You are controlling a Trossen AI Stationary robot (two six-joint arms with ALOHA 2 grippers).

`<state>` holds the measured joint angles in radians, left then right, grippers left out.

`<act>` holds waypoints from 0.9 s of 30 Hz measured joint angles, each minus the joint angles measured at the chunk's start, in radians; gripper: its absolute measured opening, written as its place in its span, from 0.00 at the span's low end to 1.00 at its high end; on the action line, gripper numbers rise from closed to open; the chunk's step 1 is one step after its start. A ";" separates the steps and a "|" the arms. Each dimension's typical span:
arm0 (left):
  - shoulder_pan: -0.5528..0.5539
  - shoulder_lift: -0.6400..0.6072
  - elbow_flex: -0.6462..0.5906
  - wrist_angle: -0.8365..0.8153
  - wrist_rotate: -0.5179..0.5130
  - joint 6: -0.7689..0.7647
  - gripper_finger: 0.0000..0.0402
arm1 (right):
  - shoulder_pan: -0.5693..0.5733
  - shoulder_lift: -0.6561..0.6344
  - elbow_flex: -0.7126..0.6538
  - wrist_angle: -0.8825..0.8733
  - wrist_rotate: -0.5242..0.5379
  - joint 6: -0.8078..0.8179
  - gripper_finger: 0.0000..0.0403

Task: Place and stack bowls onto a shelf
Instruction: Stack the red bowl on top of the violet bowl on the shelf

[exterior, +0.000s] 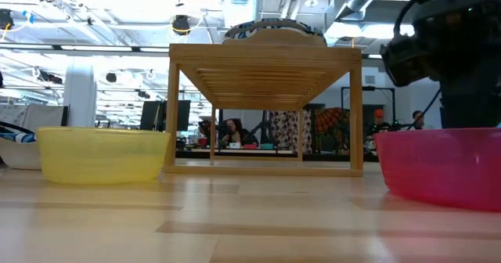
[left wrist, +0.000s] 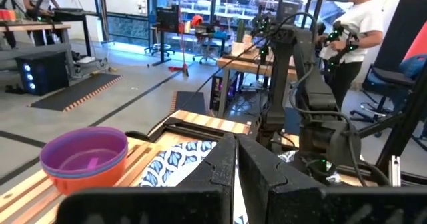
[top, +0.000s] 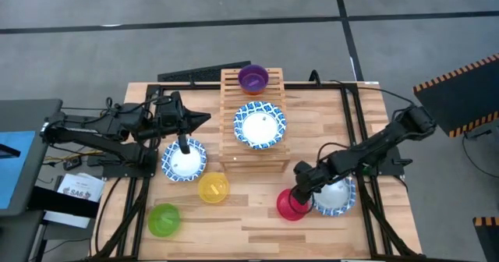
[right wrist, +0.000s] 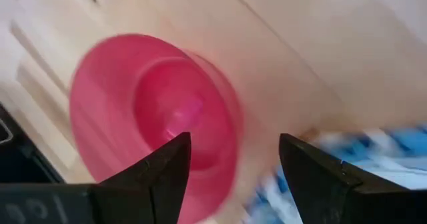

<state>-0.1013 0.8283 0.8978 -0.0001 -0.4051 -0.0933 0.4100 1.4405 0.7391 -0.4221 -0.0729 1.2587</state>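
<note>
Pink bowl (top: 290, 205) sits on the worktop (top: 257, 231) under the right gripper (top: 302, 185), spread wide, seemingly to straddle its rim. The left gripper (top: 184, 146), pressed together, waits above a white bowl (top: 184, 161).

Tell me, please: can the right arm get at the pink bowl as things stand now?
Probably yes. The right claw hangs open right over the pink bowl, with nothing between them; the patterned bowl beside it seems no obstacle.

The shelf (top: 252, 122) is carrying a purple bowl (top: 253, 78) nested in an orange one and a blue-rimmed bowl (top: 260, 125). On the table are sitting yellow (top: 213, 188), green (top: 164, 219), pink (top: 290, 206) and two more blue-rimmed bowls (top: 184, 160).
</note>
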 joint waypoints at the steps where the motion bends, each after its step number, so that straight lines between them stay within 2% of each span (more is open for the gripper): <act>1: 0.000 0.000 0.000 -0.001 -0.001 0.000 0.00 | 0.000 0.005 0.001 0.007 0.000 -0.005 0.63; 6: 0.000 0.000 0.000 -0.010 -0.002 0.000 0.00 | 0.000 0.025 0.000 -0.005 0.016 -0.013 0.62; 9: 0.000 0.000 0.000 -0.009 -0.002 0.000 0.00 | 0.000 0.046 0.001 0.016 0.018 -0.009 0.56; 12: 0.000 0.000 0.000 -0.009 -0.003 0.000 0.00 | 0.001 0.058 0.000 0.023 0.015 -0.022 0.46; 15: 0.000 0.000 0.000 -0.007 -0.003 0.000 0.00 | 0.001 0.071 0.000 0.028 -0.009 -0.035 0.31; 19: 0.000 0.000 0.000 -0.004 -0.003 0.002 0.00 | 0.001 0.019 -0.001 0.024 -0.044 -0.085 0.08; 20: 0.000 0.000 0.000 -0.001 -0.003 0.002 0.00 | 0.001 -0.006 0.005 0.019 -0.065 -0.103 0.05; 25: 0.001 -0.017 0.000 -0.009 -0.018 0.021 0.00 | -0.025 -0.153 0.049 -0.043 -0.138 -0.159 0.06; 27: 0.001 -0.020 0.000 -0.005 -0.024 0.021 0.00 | -0.048 -0.219 0.078 -0.080 -0.201 -0.182 0.05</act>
<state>-0.1005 0.8081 0.8976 -0.0047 -0.4290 -0.0719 0.3619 1.2211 0.8169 -0.5025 -0.2744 1.0771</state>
